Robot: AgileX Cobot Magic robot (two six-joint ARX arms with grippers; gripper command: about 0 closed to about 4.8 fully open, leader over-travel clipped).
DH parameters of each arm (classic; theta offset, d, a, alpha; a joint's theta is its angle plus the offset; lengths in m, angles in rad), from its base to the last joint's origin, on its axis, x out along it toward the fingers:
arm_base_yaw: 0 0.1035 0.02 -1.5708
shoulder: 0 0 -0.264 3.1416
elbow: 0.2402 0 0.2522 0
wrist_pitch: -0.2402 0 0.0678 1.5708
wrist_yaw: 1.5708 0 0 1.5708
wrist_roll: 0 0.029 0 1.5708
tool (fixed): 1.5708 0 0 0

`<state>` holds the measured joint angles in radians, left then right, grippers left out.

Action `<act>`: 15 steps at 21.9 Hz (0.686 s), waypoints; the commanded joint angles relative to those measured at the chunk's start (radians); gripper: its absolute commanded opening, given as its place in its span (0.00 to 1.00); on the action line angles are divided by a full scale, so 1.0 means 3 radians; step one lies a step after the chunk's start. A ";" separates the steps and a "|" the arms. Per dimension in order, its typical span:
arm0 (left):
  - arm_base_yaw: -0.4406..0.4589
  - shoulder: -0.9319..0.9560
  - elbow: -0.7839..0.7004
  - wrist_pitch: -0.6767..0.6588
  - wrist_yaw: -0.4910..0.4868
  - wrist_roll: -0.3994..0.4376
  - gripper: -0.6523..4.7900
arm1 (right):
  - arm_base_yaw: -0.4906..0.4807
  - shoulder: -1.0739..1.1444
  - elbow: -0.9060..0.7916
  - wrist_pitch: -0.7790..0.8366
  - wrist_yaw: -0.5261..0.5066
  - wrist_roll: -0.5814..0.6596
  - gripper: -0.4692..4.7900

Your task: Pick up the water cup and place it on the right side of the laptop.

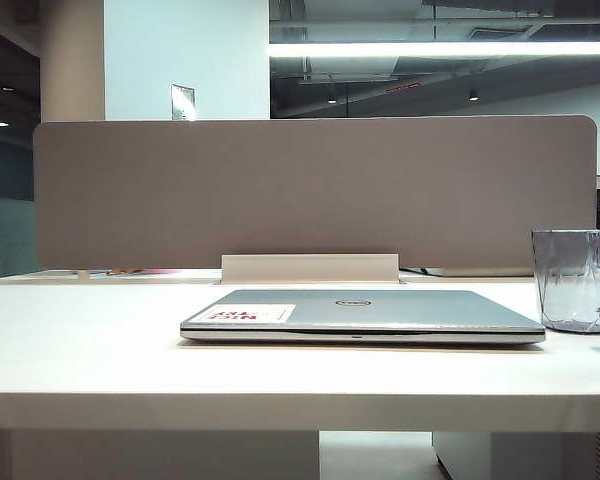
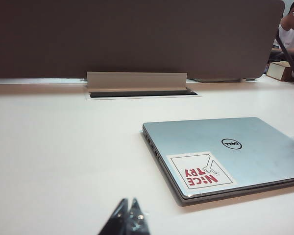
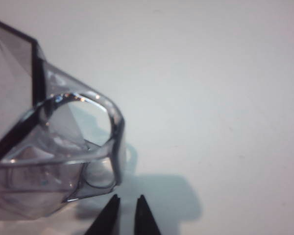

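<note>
Grey-tinted faceted water cup (image 1: 575, 279) stands upright right of laptop (image 1: 365, 314).

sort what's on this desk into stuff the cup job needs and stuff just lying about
Needed:
water cup, standing right of the laptop
laptop, closed
right gripper, beside the cup

Lying about:
desk divider
cable tray flap
left gripper, idle

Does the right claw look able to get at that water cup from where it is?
Probably yes: the right claw sits just beside the water cup, with only bare table around. The laptop lies apart from it.
</note>
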<state>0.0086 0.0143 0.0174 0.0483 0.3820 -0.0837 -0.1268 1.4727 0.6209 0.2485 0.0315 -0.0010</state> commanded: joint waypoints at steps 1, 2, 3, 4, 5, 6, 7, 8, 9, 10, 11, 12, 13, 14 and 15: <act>-0.0004 0.0001 0.0017 0.0034 0.0027 -0.0010 0.11 | 0.0001 -0.0031 0.0014 0.0055 0.0039 -0.0024 0.07; -0.0004 0.0001 0.0017 0.0034 0.0027 -0.0010 0.11 | 0.0003 -0.0031 0.0014 0.0057 0.0037 -0.0024 0.07; -0.0004 0.0001 0.0017 0.0034 0.0031 -0.0011 0.11 | 0.0004 -0.0029 0.0014 0.0057 0.0037 -0.0024 0.07; -0.0004 0.0001 0.0017 0.0034 0.0047 -0.0010 0.11 | 0.0004 -0.0029 0.0014 0.0057 0.0038 -0.0024 0.07; -0.0004 0.0001 0.0017 0.0033 0.0081 -0.0010 0.11 | 0.0004 -0.0029 0.0014 0.0065 0.0038 -0.0024 0.07; -0.0004 0.0001 0.0015 0.0029 0.0081 -0.0010 0.11 | 0.0003 -0.0029 0.0014 0.0074 0.0038 -0.0024 0.07; -0.0004 0.0001 0.0015 0.0025 0.0081 -0.0010 0.11 | 0.0003 -0.0029 0.0014 0.0090 0.0038 -0.0024 0.07; -0.0004 0.0001 0.0017 0.0020 0.0080 -0.0010 0.11 | 0.0003 -0.0029 0.0014 0.0128 0.0037 -0.0024 0.07; -0.0004 0.0001 0.0017 0.0014 0.0080 -0.0010 0.11 | 0.0003 -0.0029 0.0014 0.0163 0.0037 -0.0023 0.07; -0.0004 0.0001 0.0017 0.0001 0.0081 -0.0010 0.11 | 0.0004 -0.0029 0.0014 0.0243 0.0037 -0.0023 0.07; -0.0004 0.0001 0.0017 -0.0010 0.0081 -0.0010 0.11 | 0.0004 -0.0029 0.0014 0.0270 0.0036 -0.0023 0.07; -0.0004 0.0001 0.0017 -0.0022 0.0084 -0.0010 0.11 | 0.0004 -0.0028 0.0014 0.0300 0.0037 -0.0023 0.07; -0.0004 0.0001 0.0017 -0.0028 0.0088 -0.0010 0.11 | 0.0004 -0.0025 0.0014 0.0334 0.0037 -0.0023 0.07; -0.0004 0.0001 0.0017 -0.0032 0.0086 -0.0010 0.11 | 0.0003 -0.0015 0.0014 0.0387 0.0037 -0.0023 0.07; -0.0004 0.0001 0.0017 -0.0031 0.0086 -0.0010 0.11 | 0.0003 -0.0014 0.0014 0.0406 0.0037 -0.0023 0.07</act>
<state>0.0086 0.0143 0.0174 0.0334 0.4011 -0.0837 -0.1268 1.4693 0.6209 0.3412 0.0422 -0.0078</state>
